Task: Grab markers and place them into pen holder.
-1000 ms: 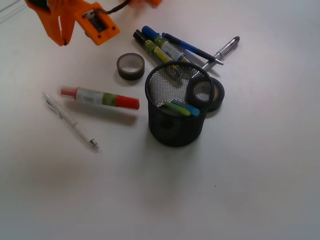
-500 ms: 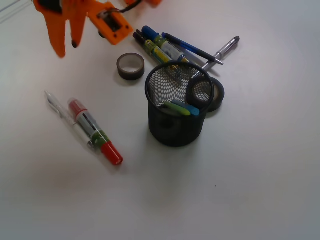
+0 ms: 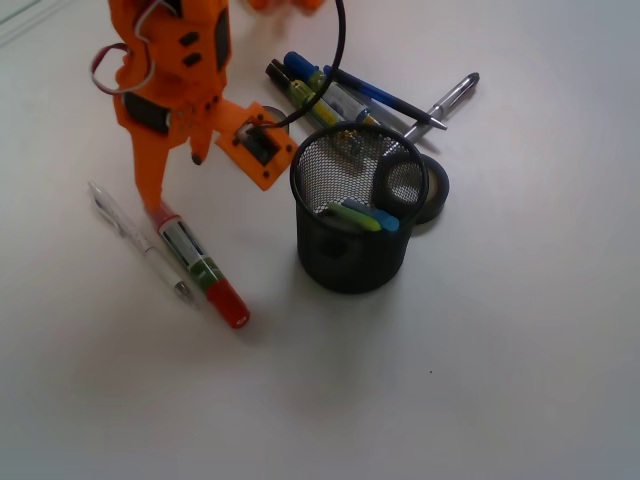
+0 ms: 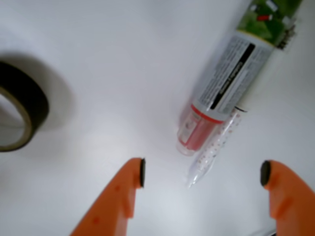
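A white table (image 3: 500,380) fills the view. The black mesh pen holder (image 3: 350,250) stands upright in the middle, and the tops of a yellow-green and a blue marker (image 3: 362,215) show inside it. A red-capped marker (image 3: 200,265) lies flat to its left, touching a slim white pen (image 3: 135,240). Two more markers (image 3: 310,90) lie behind the holder beside thin pens. The orange gripper (image 4: 202,172) hangs just over the pink end of the red-capped marker, its jaws wide apart and holding nothing.
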Robot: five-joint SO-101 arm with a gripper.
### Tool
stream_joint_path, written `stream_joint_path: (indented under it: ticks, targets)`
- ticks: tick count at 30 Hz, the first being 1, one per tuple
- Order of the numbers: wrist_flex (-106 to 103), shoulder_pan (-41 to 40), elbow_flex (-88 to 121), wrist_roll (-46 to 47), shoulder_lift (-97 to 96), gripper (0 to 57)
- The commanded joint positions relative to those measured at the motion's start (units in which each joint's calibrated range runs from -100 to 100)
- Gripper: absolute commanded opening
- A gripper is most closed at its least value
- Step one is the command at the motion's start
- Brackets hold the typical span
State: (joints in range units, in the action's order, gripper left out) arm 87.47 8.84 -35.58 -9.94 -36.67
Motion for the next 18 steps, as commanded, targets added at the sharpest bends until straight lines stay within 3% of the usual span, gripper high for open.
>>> stream_joint_path:
  ticks: [1, 10, 14, 18]
  targets:
    - [1.33, 0.39, -6.27, 2.93, -0.94, 26.7]
    - [1.59, 0.99, -6.36, 1.76, -6.63, 26.6]
    - [0.98, -0.21, -6.99, 0.88, -9.78, 22.8]
    - [0.80, 0.24, -7.08, 0.88, -10.29, 22.5]
